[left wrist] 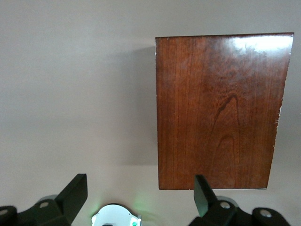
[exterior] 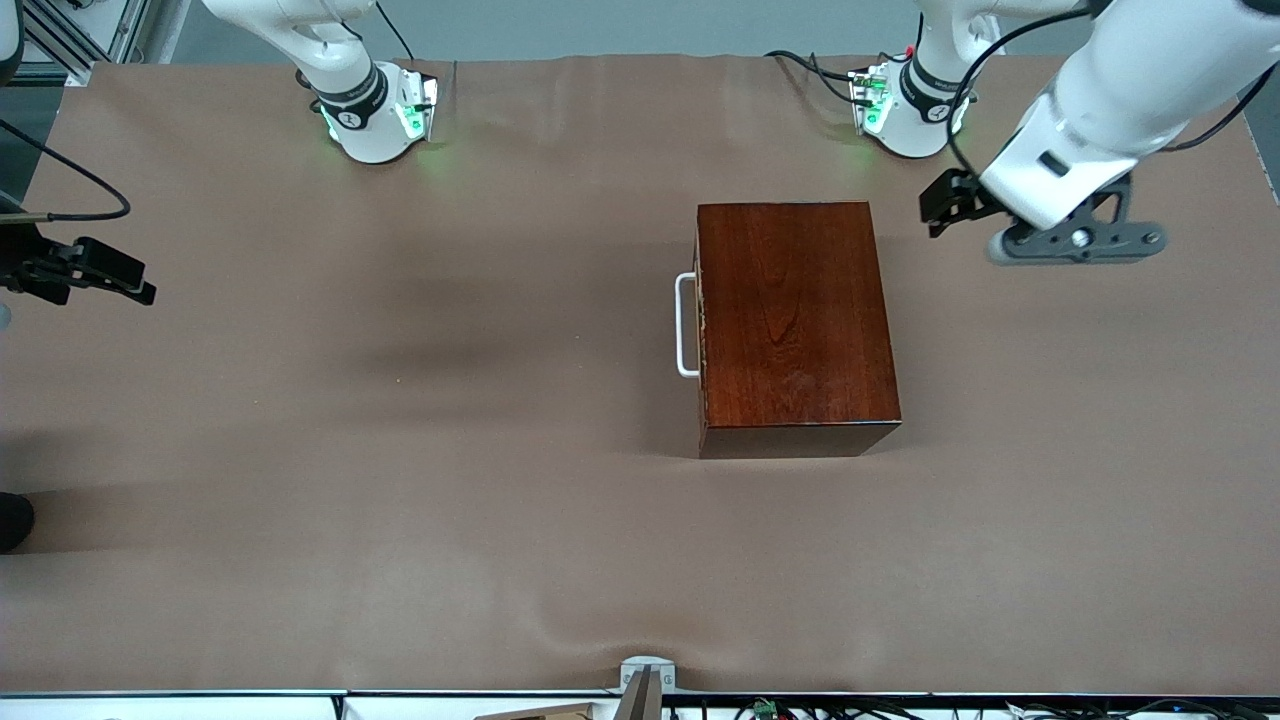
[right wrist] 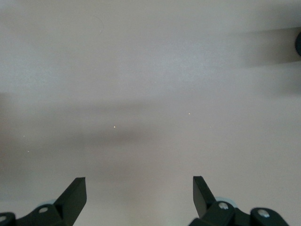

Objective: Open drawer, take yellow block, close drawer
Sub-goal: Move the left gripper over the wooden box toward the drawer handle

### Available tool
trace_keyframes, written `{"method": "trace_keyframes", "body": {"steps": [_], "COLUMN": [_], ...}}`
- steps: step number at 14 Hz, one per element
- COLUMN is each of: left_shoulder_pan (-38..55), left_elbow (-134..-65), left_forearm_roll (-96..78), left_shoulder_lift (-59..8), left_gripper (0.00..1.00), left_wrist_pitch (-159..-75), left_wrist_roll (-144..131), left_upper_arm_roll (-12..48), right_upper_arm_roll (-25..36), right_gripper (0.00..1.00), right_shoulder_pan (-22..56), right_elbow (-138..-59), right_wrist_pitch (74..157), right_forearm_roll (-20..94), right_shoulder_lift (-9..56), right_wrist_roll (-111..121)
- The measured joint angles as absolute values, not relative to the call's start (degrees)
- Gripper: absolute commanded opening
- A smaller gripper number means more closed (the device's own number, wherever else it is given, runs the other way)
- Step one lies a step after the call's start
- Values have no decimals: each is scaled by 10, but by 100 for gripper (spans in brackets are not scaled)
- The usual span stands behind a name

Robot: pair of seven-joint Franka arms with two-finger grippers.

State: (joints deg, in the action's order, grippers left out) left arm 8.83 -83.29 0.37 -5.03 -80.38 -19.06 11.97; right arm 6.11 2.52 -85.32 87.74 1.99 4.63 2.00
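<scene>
The mahogany box point(exterior: 795, 325) stands in the middle of the table, and its top also shows in the left wrist view point(left wrist: 218, 110). The drawer is shut; its white bar handle point(exterior: 686, 325) faces the right arm's end of the table. The yellow block is hidden. My left gripper point(exterior: 945, 205) is open and empty, up in the air over bare table beside the box toward the left arm's end; in the left wrist view point(left wrist: 139, 190) the jaws stand wide apart. My right gripper point(exterior: 105, 272) is open and empty point(right wrist: 138, 190) over bare table at the right arm's end.
The two arm bases point(exterior: 375, 110) point(exterior: 905, 105) stand at the table's edge farthest from the front camera, with cables beside them. A small metal bracket point(exterior: 645, 680) sits at the nearest edge. A dark object point(exterior: 12, 520) pokes in at the right arm's end.
</scene>
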Motion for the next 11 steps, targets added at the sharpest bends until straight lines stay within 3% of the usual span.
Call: {"method": "trace_keyframes", "body": {"steps": [11], "left_shoulder_pan": [154], "left_elbow": [-803], "left_forearm_roll": [4], "left_shoulder_lift": [-91], "left_gripper": [100], "left_wrist_pitch": [-812], "left_wrist_roll": [-283], "left_upper_arm_roll": [120], "right_upper_arm_roll": [61], "right_gripper": [100], "right_shoulder_pan": [25], "right_elbow": [-853], "right_wrist_pitch": [877], "right_forearm_roll": [20], "right_shoulder_lift": [46], "right_wrist_roll": [20]}}
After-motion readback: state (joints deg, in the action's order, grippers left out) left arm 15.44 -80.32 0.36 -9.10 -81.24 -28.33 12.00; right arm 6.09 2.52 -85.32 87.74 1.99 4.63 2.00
